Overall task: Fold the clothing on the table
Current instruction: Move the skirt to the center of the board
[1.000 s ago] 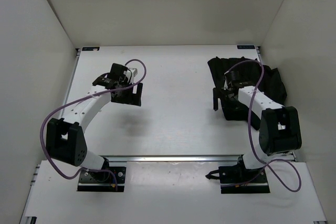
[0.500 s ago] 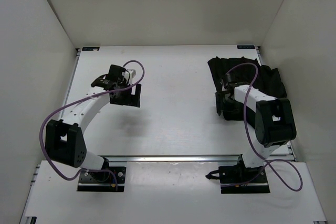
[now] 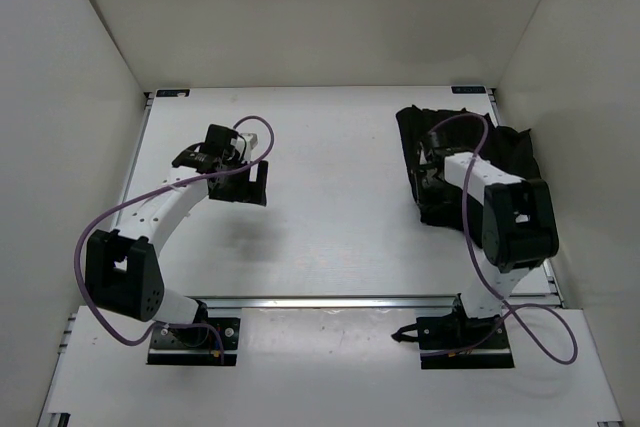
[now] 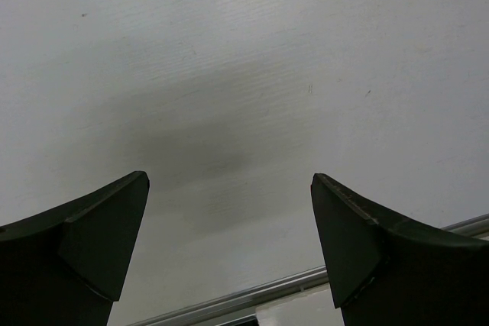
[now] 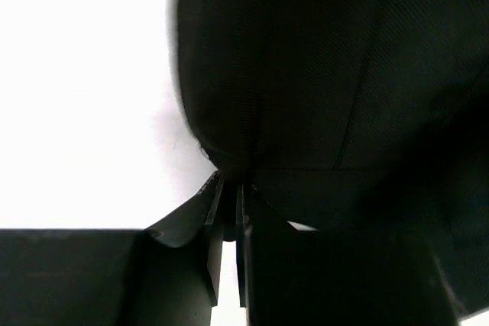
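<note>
The black clothing (image 3: pixel 505 152) lies crumpled at the right back of the white table (image 3: pixel 330 197). My right gripper (image 3: pixel 428 179) sits on its left edge, shut on a fold of the fabric. In the right wrist view the clothing (image 5: pixel 321 74) bunches into the pinched fingers of the gripper (image 5: pixel 229 192). My left gripper (image 3: pixel 255 182) hovers open over bare table at the left, far from the garment. In the left wrist view its gripper (image 4: pixel 229 211) has both fingers spread wide with nothing between them.
White walls enclose the table on the left, back and right. A metal rail (image 3: pixel 350 300) runs along the near edge; it also shows in the left wrist view as a rail (image 4: pixel 252 295). Purple cables loop over both arms.
My right gripper went from open to shut on the garment's left edge, and its arm shifted slightly toward the back. The left arm has barely moved.
</note>
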{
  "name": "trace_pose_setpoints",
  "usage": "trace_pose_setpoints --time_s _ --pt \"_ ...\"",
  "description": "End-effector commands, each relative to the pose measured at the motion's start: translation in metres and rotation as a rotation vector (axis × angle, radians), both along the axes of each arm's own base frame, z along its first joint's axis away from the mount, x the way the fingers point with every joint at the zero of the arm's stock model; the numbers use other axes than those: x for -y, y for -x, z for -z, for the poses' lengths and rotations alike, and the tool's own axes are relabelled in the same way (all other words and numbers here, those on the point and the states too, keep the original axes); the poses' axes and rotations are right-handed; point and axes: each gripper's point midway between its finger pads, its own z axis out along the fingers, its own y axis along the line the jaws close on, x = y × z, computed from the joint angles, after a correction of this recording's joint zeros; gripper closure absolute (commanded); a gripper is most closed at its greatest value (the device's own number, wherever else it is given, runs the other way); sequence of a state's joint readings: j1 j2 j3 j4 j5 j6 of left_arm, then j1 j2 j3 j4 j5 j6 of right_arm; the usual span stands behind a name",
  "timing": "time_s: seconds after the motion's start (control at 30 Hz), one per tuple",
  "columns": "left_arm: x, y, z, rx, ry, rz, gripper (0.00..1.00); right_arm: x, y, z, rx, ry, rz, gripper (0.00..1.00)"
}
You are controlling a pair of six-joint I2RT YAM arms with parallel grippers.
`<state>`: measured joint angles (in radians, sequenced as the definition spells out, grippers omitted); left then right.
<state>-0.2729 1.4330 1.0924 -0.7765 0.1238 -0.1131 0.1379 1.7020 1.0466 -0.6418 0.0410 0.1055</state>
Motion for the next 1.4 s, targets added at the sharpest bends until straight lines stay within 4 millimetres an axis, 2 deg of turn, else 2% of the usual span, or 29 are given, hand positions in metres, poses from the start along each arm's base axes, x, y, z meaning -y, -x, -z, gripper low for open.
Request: trace_pose_setpoints --time_s 0.0,0.1,0.13,0.17,0.2,0.23,0.27,0.3,0.37,0.43,0.47,0.5,0.53,0.57,0.63,0.67,0.73,0.77,0.83,0.87,0.97,1.2,1.37 --pt "0.006 0.000 -0.008 0.034 0.064 0.007 0.02 -0.059 -0.038 -0.027 0.067 -0.126 -0.125 1.00" --pt "0.006 -0.003 -0.009 0.048 0.075 -0.006 0.01 -0.126 -0.087 -0.086 0.195 -0.198 -0.246 1.00" --pt "0.004 -0.005 -0.007 0.053 0.074 -0.014 0.01 -0.149 -0.084 -0.094 0.189 -0.215 -0.302 1.00" --pt "0.005 -0.007 -0.010 0.061 0.080 -0.023 0.01 -0.175 -0.095 -0.122 0.228 -0.244 -0.363 1.00" --pt "0.004 -0.009 -0.012 0.069 0.083 -0.025 0.01 -0.196 -0.117 -0.161 0.322 -0.275 -0.402 1.00" --pt "0.002 -0.011 -0.013 0.068 0.088 -0.031 0.02 -0.209 -0.111 -0.176 0.320 -0.275 -0.437 1.00" --pt "0.003 -0.012 -0.016 0.078 0.089 -0.026 0.02 -0.223 -0.127 -0.215 0.424 -0.278 -0.459 0.99" --pt "0.004 -0.012 -0.017 0.072 0.101 -0.027 0.01 -0.229 -0.126 -0.247 0.491 -0.339 -0.448 0.99" --pt "0.000 -0.017 -0.025 0.094 0.098 -0.041 0.02 -0.225 -0.133 -0.300 0.649 -0.452 -0.428 1.00" --pt "0.000 -0.016 -0.031 0.101 0.104 -0.038 0.01 -0.202 -0.118 -0.331 0.730 -0.535 -0.372 1.00" --pt "0.001 -0.016 -0.035 0.112 0.116 -0.034 0.01 -0.191 -0.124 -0.344 0.797 -0.560 -0.355 1.00" --pt "0.000 -0.017 -0.040 0.124 0.128 -0.042 0.01 -0.171 -0.113 -0.336 0.796 -0.561 -0.308 1.00" --pt "0.001 -0.020 -0.044 0.133 0.146 -0.046 0.01 -0.161 -0.104 -0.363 0.905 -0.578 -0.308 1.00" --pt "0.003 -0.021 -0.049 0.152 0.166 -0.043 0.01 -0.145 -0.107 -0.330 0.873 -0.575 -0.266 1.00" --pt "0.006 -0.023 -0.059 0.174 0.204 -0.041 0.01 -0.122 -0.085 -0.288 0.812 -0.596 -0.189 1.00" --pt "0.009 -0.023 -0.061 0.175 0.218 -0.034 0.01 -0.108 -0.083 -0.280 0.799 -0.603 -0.163 1.00" --pt "0.017 -0.025 -0.067 0.190 0.254 -0.019 0.01 -0.097 -0.061 -0.229 0.701 -0.581 -0.119 1.00" --pt "0.022 -0.024 -0.066 0.181 0.280 -0.012 0.01 -0.096 -0.056 -0.223 0.694 -0.577 -0.116 1.00" --pt "0.028 -0.024 -0.068 0.186 0.328 -0.017 0.02 -0.093 -0.034 -0.170 0.588 -0.559 -0.085 1.00" --pt "0.037 -0.022 -0.065 0.171 0.366 -0.010 0.01 -0.092 -0.031 -0.165 0.589 -0.560 -0.076 0.99" --pt "0.059 -0.011 -0.056 0.128 0.450 0.010 0.01 -0.091 -0.002 -0.116 0.480 -0.576 -0.026 1.00" --pt "0.114 0.026 -0.036 0.030 0.558 0.070 0.01 -0.100 0.023 -0.084 0.419 -0.590 -0.024 1.00" --pt "0.138 0.047 -0.012 -0.056 0.578 0.047 0.01 -0.109 0.031 -0.074 0.377 -0.606 -0.036 1.00"
